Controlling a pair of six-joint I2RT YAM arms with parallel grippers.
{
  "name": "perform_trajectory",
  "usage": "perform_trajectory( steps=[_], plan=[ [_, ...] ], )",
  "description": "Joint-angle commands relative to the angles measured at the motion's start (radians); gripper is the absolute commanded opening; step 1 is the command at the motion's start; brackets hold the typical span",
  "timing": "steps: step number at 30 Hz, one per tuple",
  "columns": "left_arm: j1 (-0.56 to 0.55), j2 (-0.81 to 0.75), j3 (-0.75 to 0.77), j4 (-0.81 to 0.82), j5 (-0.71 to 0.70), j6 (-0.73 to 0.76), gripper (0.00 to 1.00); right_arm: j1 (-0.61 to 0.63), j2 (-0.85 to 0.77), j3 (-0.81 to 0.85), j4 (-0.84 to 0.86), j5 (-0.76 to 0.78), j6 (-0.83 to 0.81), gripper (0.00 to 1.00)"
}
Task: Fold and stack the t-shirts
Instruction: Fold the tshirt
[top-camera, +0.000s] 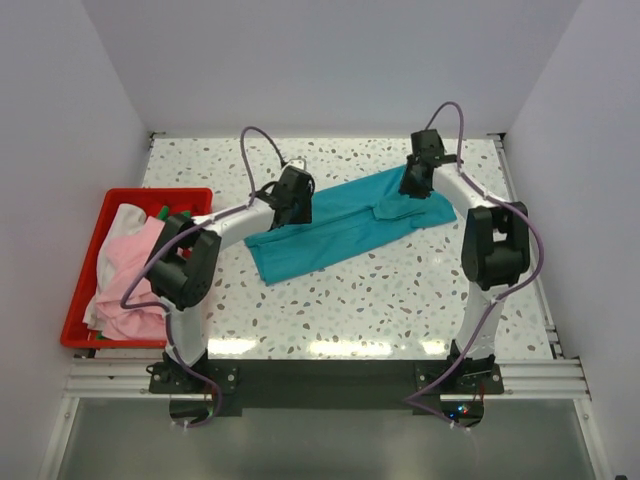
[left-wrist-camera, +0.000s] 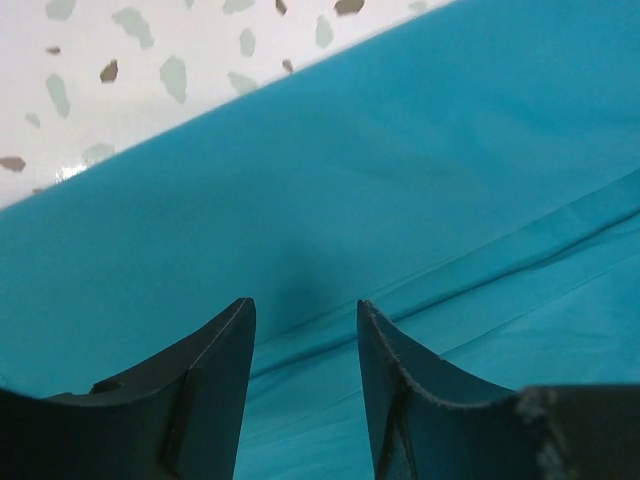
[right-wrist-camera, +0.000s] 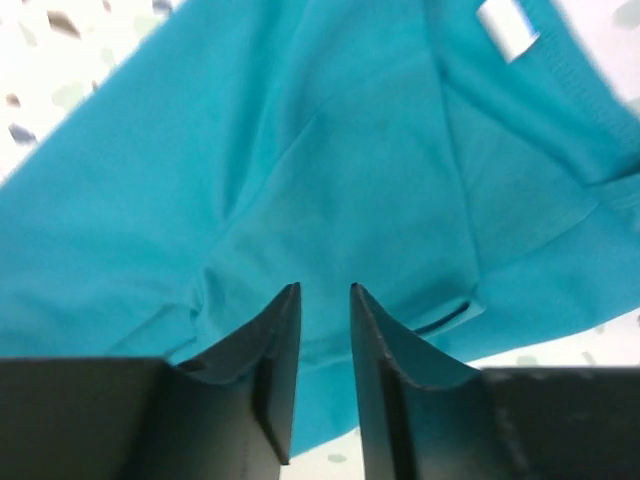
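A teal t-shirt lies folded into a long strip across the middle of the table, running from near left to far right. My left gripper hovers over the strip's far left part; in the left wrist view its jaws stand apart over flat teal cloth with nothing between them. My right gripper is over the collar end; in the right wrist view its jaws stand narrowly apart above the creased cloth, empty. A light pink shirt, a white piece and a dark green piece lie in the bin.
A red plastic bin stands at the table's left edge beside the left arm. White walls close in the left, back and right sides. A white collar label shows in the right wrist view. Speckled tabletop lies in front of the shirt.
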Motion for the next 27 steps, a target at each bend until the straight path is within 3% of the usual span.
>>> perform_trajectory(
  steps=[1, 5, 11, 18, 21, 23, 27],
  plan=[
    [-0.017, 0.018, -0.014, -0.083, -0.116, -0.029, 0.49, 0.013, -0.028, -0.114, 0.067, -0.028, 0.045, 0.27],
    [-0.015, 0.003, -0.078, -0.093, -0.136, -0.042, 0.44, 0.009, 0.006, -0.160, 0.067, -0.045, 0.049, 0.18],
    [-0.049, -0.023, -0.195, -0.065, -0.125, -0.103, 0.37, -0.025, 0.089, -0.110, 0.050, -0.033, 0.045, 0.16],
    [-0.161, -0.060, -0.295, -0.010, -0.047, -0.247, 0.32, -0.040, 0.289, 0.261, -0.059, -0.013, -0.027, 0.20],
    [-0.277, -0.063, -0.305, 0.013, -0.010, -0.333, 0.34, -0.040, 0.388, 0.440, -0.083, -0.017, -0.093, 0.28],
    [-0.314, -0.051, -0.299, 0.056, 0.045, -0.383, 0.35, -0.039, 0.437, 0.507, -0.074, -0.051, -0.136, 0.40],
    [-0.368, -0.025, -0.227, 0.102, 0.108, -0.391, 0.49, -0.022, 0.463, 0.645, -0.063, -0.121, -0.190, 0.63]
  ],
)
